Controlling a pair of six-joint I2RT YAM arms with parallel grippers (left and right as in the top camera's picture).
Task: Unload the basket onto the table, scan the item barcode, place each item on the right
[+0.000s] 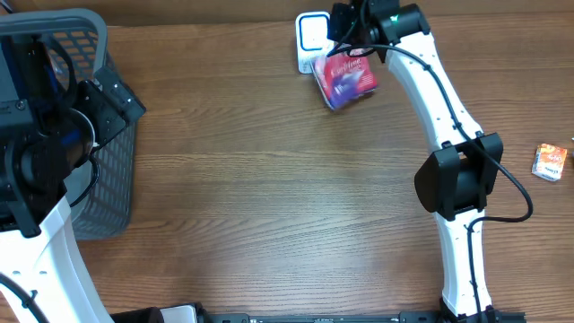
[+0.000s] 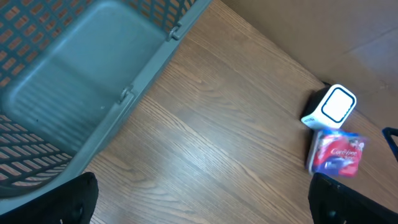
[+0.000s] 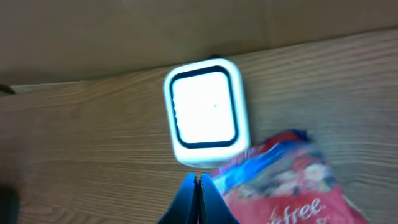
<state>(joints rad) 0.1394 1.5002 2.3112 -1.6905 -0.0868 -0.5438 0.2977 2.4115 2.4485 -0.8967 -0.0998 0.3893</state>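
Note:
The item is a red and blue packet of Carefree pantyliners, tilted just in front of the white barcode scanner [image 1: 312,36] [image 2: 336,106] [image 3: 205,112] at the table's far edge. My right gripper [image 1: 354,47] [image 3: 199,178] is shut, its blue fingers pressed together at the packet's left edge, with nothing in between them. The scanner's window faces the right wrist camera. My left gripper [image 2: 202,202] [image 1: 109,100] is open at the far left with nothing between its black fingers [image 2: 74,199], beside the basket.
A grey mesh basket [image 1: 99,179] [image 2: 74,93] stands at the left edge of the table. A small orange and white box [image 1: 549,162] lies at the right edge. A cardboard wall runs behind the scanner.

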